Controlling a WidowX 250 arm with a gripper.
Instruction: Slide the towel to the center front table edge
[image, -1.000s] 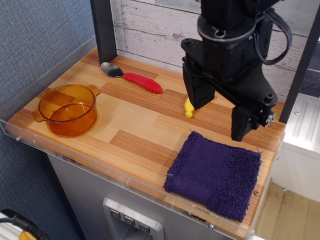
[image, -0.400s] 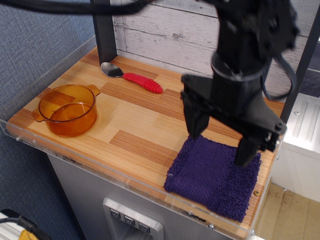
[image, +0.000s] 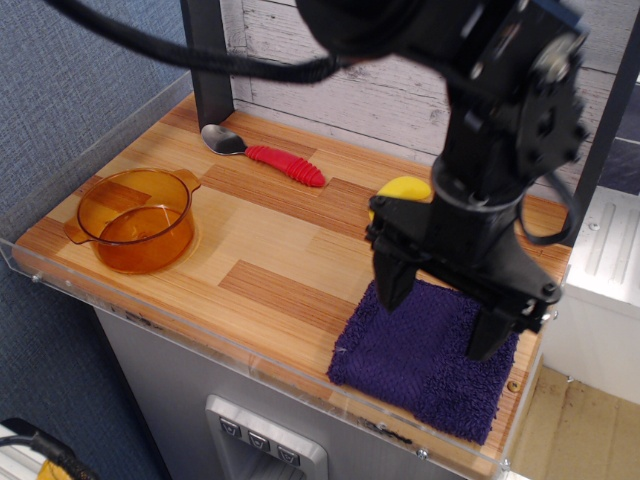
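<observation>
hand (image: 440, 322) hangs wide open over the towel (image: 425, 362) at the lower right of the frame, fingers spread across most of the cloth, holding nothing; whether the tips touch the pile is unclear. the towel lies by the front table edge (image: 240, 352) of the bench, right of centre. risk: fingers pinching only fuzz, so the cloth bunches or folds rather than sliding left.

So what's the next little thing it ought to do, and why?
Probably press the end effector straight down onto the towel to pin it. Its two fingers stand spread wide over the cloth, which lies at the front right corner, well right of the middle of the table edge. It needs a grip on the fabric before dragging it left.
</observation>
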